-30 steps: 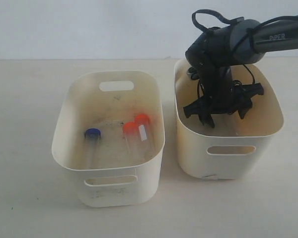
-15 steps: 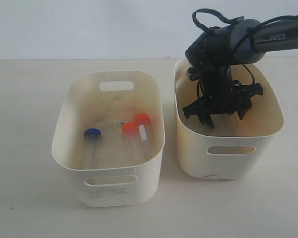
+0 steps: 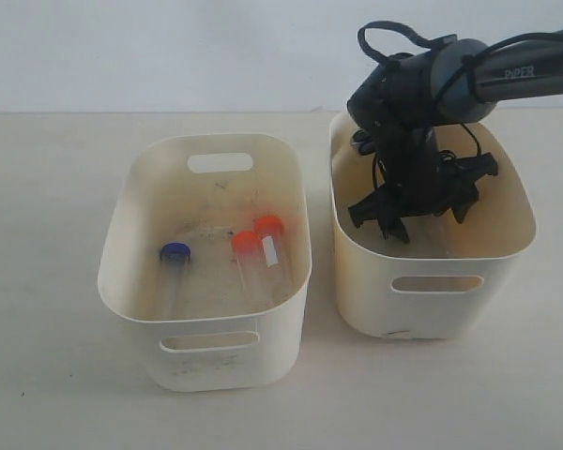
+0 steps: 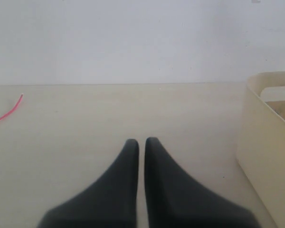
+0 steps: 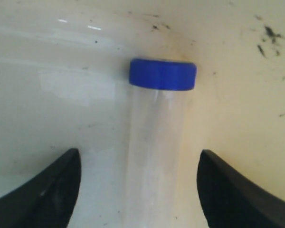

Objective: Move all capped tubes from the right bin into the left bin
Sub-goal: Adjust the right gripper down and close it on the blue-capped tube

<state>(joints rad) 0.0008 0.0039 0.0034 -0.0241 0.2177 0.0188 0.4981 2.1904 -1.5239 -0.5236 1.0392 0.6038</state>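
Blue-capped tube [image 5: 157,142]: lying flat on right bin [image 3: 432,281] floor, cap near its wall. Right gripper [image 5: 137,159]: inside right bin, spread wide, empty, straddling the tube. Advised: lower squarely, clamp mid-body below cap.

Right arm bent down, left gripper closed.
The right arm [image 3: 450,75] reaches in from the right edge and angles its wrist steeply downward. The right gripper [image 3: 422,220] points down with jaws spread wide. The left gripper [image 4: 141,147] lies level, fingers pressed nearly together.
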